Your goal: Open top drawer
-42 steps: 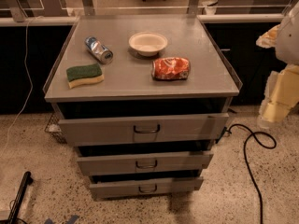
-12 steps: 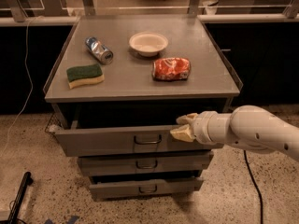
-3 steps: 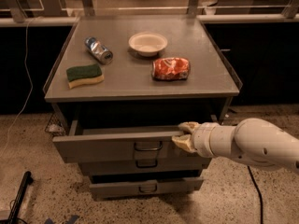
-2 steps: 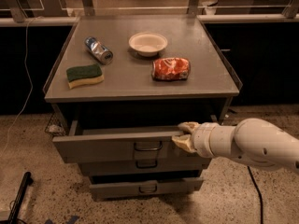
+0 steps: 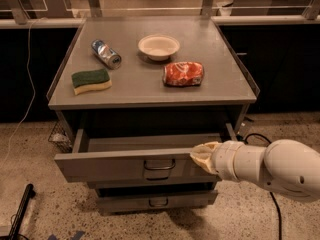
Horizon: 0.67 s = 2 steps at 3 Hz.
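Note:
The top drawer (image 5: 115, 165) is a wide grey metal drawer under the cabinet top. It stands pulled out a short way, with its shallow tray (image 5: 150, 143) showing. Its bracket pull handle (image 5: 159, 165) sits in the middle of the front. My gripper (image 5: 201, 156) comes in from the right on a white arm (image 5: 270, 169). It rests on the top edge of the drawer front, right of the handle. A narrower lower drawer (image 5: 157, 200) is visible beneath, shut.
On the cabinet top (image 5: 150, 84) lie a green and yellow sponge (image 5: 90, 80), a lying can (image 5: 106, 53), a white bowl (image 5: 158, 46) and a red crushed packet (image 5: 183, 74). A black cable (image 5: 272, 204) runs on the speckled floor at the right. A dark pole (image 5: 19, 211) lies at the left.
Over the last seconds the top drawer has come out from nearly shut, with my gripper at its front edge. In the last second drawer and gripper have moved a little further out.

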Tool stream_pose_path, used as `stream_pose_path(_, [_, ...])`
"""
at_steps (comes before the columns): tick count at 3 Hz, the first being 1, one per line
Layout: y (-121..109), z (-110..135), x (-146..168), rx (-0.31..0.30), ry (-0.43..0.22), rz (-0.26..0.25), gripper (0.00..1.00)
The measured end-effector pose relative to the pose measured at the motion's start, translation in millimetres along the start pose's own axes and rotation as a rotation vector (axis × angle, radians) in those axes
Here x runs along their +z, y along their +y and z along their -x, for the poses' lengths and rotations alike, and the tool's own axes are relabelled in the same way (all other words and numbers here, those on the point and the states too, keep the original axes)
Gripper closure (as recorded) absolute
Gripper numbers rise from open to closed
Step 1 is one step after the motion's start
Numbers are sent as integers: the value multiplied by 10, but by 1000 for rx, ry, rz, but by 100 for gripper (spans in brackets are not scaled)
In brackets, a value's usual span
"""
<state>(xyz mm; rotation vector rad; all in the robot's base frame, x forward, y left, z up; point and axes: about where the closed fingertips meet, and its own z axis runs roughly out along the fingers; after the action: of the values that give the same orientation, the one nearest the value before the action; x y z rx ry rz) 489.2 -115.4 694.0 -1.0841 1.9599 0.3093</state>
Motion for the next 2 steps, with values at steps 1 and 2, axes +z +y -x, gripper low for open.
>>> stream_pose_path(1, [0,0,0,0,0,0,43])
stream_pose_path(2, [0,0,0,0,0,0,20])
